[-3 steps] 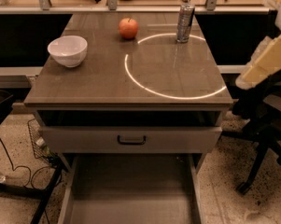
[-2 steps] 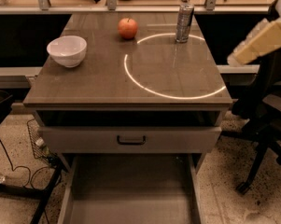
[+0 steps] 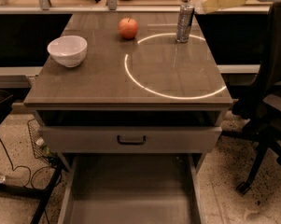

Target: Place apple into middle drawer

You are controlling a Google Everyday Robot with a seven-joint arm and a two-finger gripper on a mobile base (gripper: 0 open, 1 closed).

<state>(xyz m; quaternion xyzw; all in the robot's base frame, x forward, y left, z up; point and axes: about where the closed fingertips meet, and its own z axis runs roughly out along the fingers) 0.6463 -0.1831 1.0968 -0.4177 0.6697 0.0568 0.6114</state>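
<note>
The apple (image 3: pixel 128 27) is small, round and red-orange, and sits at the back of the table top, left of a metal can. The middle drawer (image 3: pixel 130 197) is the wide grey-brown box pulled out at the bottom of the view; its flat floor is bare. My gripper (image 3: pixel 210 3) is the cream-coloured part at the top right. It hangs above the table's back right corner, just right of the can's top, well to the right of the apple and touching nothing.
A white bowl (image 3: pixel 67 50) stands at the table's left side. A tall metal can (image 3: pixel 184 23) stands at the back right. A grey drawer front with a black handle (image 3: pixel 131 139) sits above the open drawer. A black office chair (image 3: pixel 268 101) stands to the right. Cables lie on the floor at the left.
My arm has risen and swung left, from beside the table's right edge to above its back right corner by the can. The apple, bowl and drawers have not moved.
</note>
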